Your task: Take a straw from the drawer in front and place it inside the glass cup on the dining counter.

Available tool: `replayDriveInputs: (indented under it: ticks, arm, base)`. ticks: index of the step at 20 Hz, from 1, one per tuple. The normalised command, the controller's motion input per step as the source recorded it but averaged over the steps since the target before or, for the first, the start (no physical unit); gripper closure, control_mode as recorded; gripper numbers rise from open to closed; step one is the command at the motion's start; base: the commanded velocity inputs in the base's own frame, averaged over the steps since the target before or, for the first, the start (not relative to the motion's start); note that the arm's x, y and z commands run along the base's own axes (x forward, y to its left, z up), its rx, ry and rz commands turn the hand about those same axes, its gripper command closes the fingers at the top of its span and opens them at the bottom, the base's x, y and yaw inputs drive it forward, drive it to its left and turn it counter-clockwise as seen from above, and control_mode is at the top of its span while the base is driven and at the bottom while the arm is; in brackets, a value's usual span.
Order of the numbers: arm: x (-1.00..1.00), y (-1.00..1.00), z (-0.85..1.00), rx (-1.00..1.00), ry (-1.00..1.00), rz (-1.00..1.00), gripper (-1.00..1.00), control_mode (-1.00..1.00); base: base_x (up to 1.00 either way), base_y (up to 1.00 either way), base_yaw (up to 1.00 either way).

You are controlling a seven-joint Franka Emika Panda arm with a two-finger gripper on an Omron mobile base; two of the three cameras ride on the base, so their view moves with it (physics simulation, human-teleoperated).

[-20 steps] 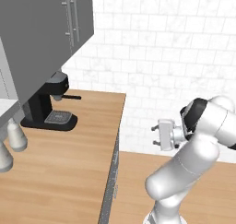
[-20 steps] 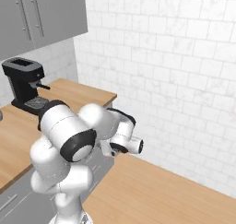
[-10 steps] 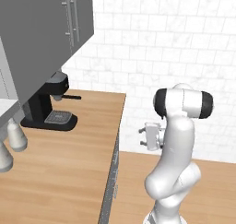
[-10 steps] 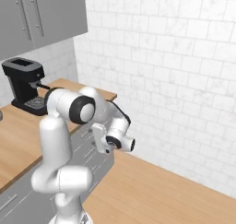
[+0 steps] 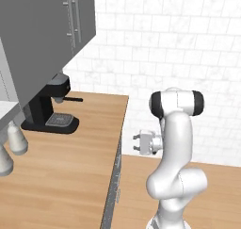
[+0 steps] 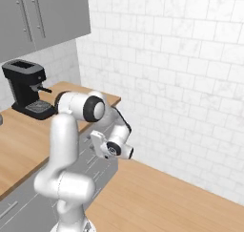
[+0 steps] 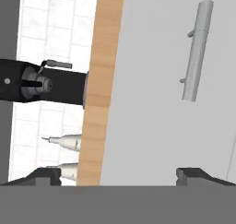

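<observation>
My gripper point(image 5: 136, 143): it hangs off the end of the wood counter, level with the cabinet fronts below the top, pointing sideways at them; it shows again in the right base view point(image 6: 98, 143).
My jaws: spread wide and released, nothing between them; in the hand view both dark fingertips point(image 7: 196, 174) stand far apart at the bottom edge.
Drawer point(image 7: 161, 94): its flat light grey front lies straight ahead of my fingers in the hand view, closed flush under the counter edge; I am near it but not touching.
Drawer handle point(image 7: 197, 50): a small grey bar on two short posts, up and to the right of my line of sight, apart from both fingertips.
Counter point(image 5: 70, 167): a light wood top along the tiled wall; its edge point(image 7: 99, 85) runs as a wood band across the hand view.
Coffee machine point(image 5: 47, 105): black, standing on the counter under the grey wall cabinet point(image 5: 47, 30), well apart from me.
Bottles point(image 5: 14, 141): two pale bottles stand close together at the left edge of the counter.
Straw: I cannot tell where it lies; the drawer front hides whatever is inside.
</observation>
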Motion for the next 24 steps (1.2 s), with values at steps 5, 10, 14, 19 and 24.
replayDriveInputs:
  ticks: [5, 10, 14, 19, 24]
  arm:
    - [0.48, 0.33, -0.10, 0.00, -0.05, 0.00, -1.00, -1.00]
    - [0.46, 0.27, -0.19, 0.00, 0.00, 0.00, -1.00, -1.00]
    - [0.42, 0.28, -0.31, 0.00, 0.00, 0.00, -1.00, -1.00]
    - [0.32, 0.11, -0.43, 0.00, 0.00, 0.00, -1.00, -1.00]
    - [0.28, 0.02, -0.47, 0.00, 0.00, 0.00, -1.00, -1.00]
  base:
    - [0.00, 0.00, 0.00]
    - [0.00, 0.00, 0.00]
    - [0.00, 0.00, 0.00]
    - [0.00, 0.00, 0.00]
    - [0.00, 0.00, 0.00]
